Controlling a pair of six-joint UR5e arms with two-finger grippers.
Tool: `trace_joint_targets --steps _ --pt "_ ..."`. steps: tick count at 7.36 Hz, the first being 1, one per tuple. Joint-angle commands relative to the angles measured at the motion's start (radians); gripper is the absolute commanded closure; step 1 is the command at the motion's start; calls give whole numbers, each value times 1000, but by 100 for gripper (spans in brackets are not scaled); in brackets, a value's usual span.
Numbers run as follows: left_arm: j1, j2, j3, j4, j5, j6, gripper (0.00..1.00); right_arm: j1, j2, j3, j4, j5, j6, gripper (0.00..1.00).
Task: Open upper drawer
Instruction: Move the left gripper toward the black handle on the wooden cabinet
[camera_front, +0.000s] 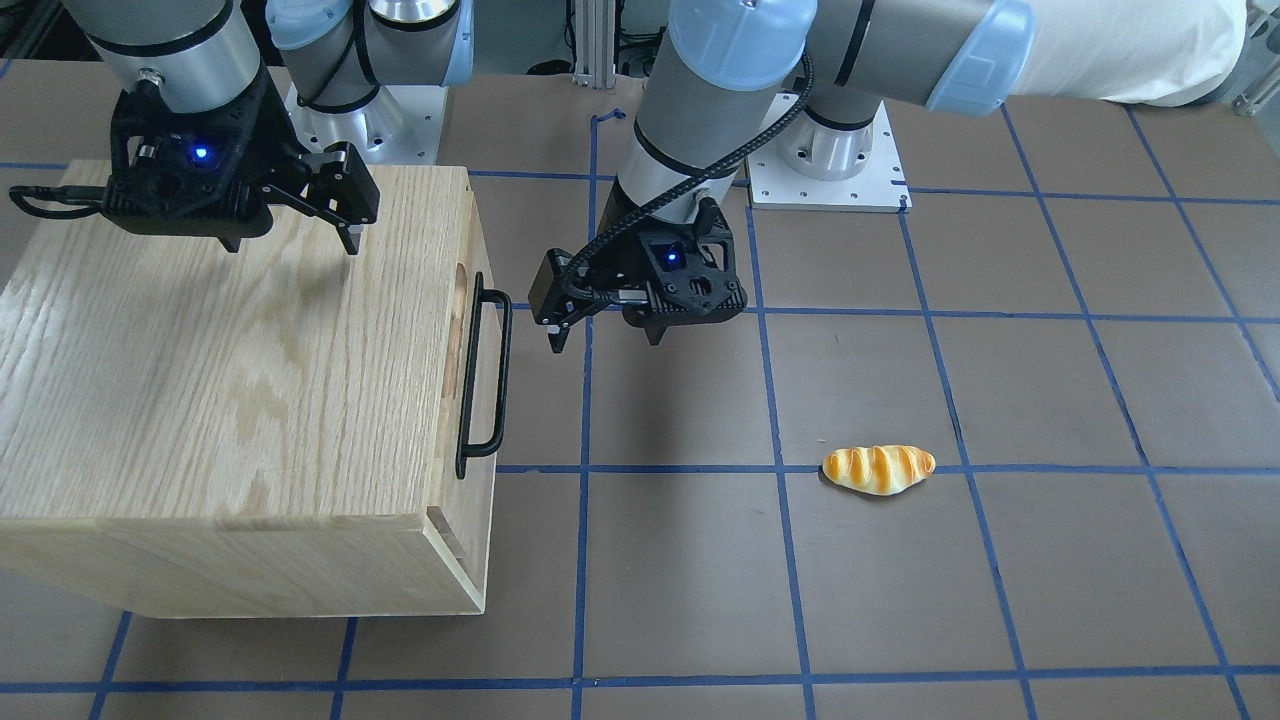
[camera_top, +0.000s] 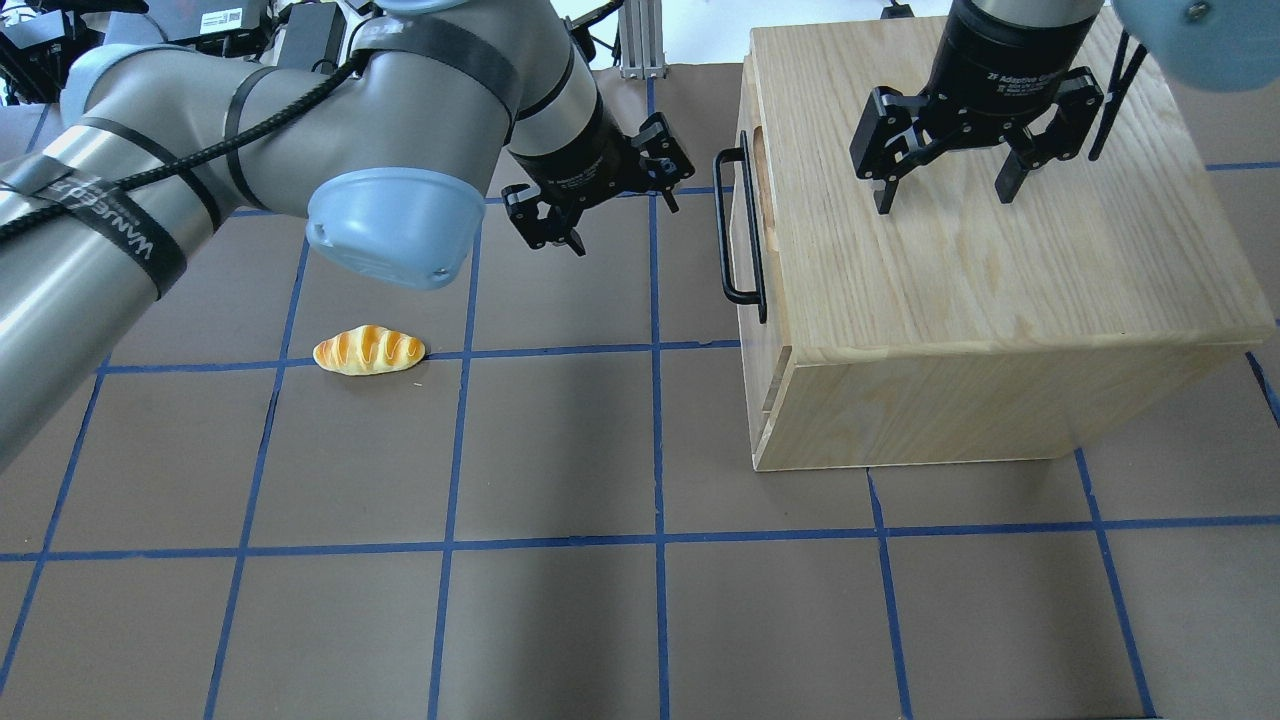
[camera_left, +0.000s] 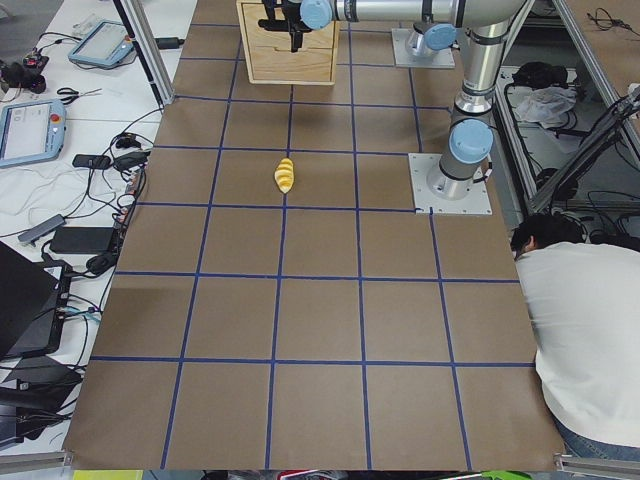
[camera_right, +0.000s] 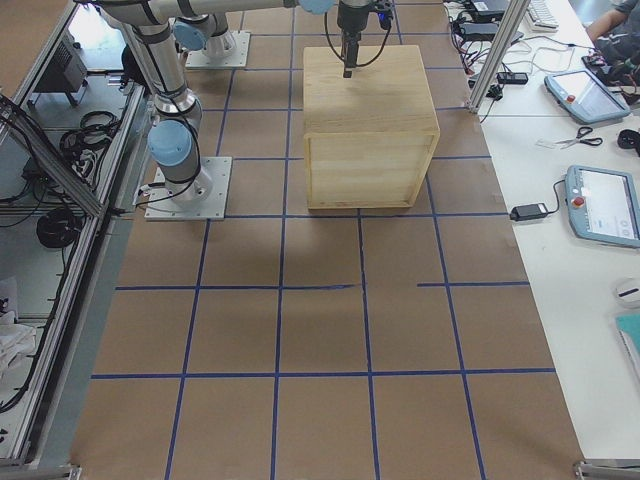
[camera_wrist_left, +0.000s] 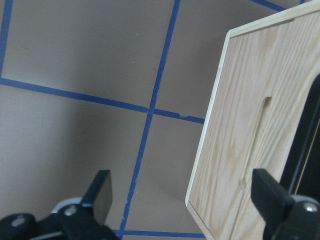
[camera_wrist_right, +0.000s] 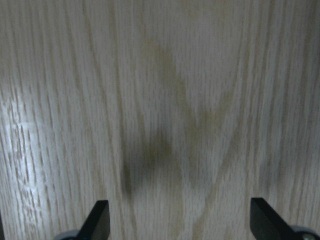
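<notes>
Brown bench (camera_top: 560, 620) crossed by a blue tape grid. At upper right of the overhead view, a big oak cabinet (camera_top: 1000, 260) with a broad grained top. At the top of its left-hand face in that view, the upper drawer (camera_wrist_left: 230, 150): thin pale oak front panel, fine straight grain, a curved finger notch cut into the top edge. Looks shut, front flush with the cabinet face. Carries a long black bar handle (camera_front: 503, 370), standing off the panel on two bent ends and running alongside the notch.

From the left of the overhead view, the left arm (camera_top: 200, 200); left jaws apart and empty, hanging near the handle but clear of it, with drawer front and handle at the right edge of the wrist view. At upper right, the right arm (camera_top: 1010, 40); right jaws wide apart, empty, over the cabinet top, only wood grain between the fingers (camera_wrist_right: 100, 220). At left centre, a striped golden bread roll (camera_top: 369, 351) on a tape line, well apart from the cabinet.
</notes>
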Motion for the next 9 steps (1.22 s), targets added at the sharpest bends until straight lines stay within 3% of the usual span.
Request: trace_joint_targets --steps 1,9 --pt "-50 -55 29 58 -15 -107 0 0 0 1 0 0 0 0" --pt "-56 -69 17 54 -26 -59 0 0 0 0 0 0 -2 0"
